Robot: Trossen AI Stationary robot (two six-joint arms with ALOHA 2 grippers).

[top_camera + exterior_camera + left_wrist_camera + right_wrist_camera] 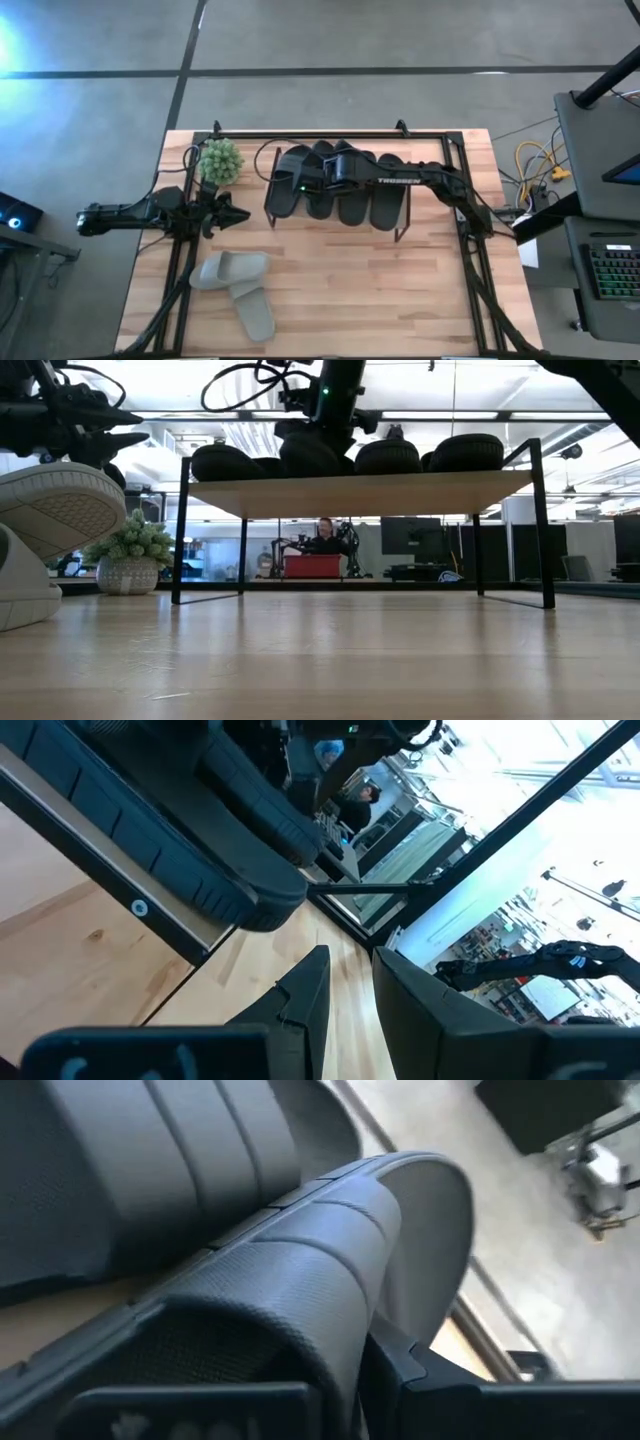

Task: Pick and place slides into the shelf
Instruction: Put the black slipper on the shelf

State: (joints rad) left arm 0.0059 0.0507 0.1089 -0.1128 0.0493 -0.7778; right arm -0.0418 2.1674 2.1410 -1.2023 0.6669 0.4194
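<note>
Four black slides point(340, 185) lie side by side on the shelf point(402, 232), a low black rod rack in the middle of the table. My right gripper point(316, 182) reaches in from the right and is shut on the second black slide from the left point(308, 455). Two pale grey-green slides point(232, 270) point(256, 316) lie sole-down on the wood near the left front, the second crossing the first. My left gripper point(240, 213) hovers open left of the shelf, pointing toward it, and holds nothing. My right gripper holds the black slide by its wide strap point(300, 1280). The strap's edge runs down between the fingers point(420, 1375), but whether one finger is under the strap is hidden by the strap itself. The fingers come slanting down from the table's right. The slide sits at shelf height among the others.
A small potted plant point(220, 160) stands at the shelf's left far corner, close to my left arm. The black rail frame point(470, 240) edges the table. Bare wood lies in front of the shelf and to its right. A person point(324, 535) sits far behind the table.
</note>
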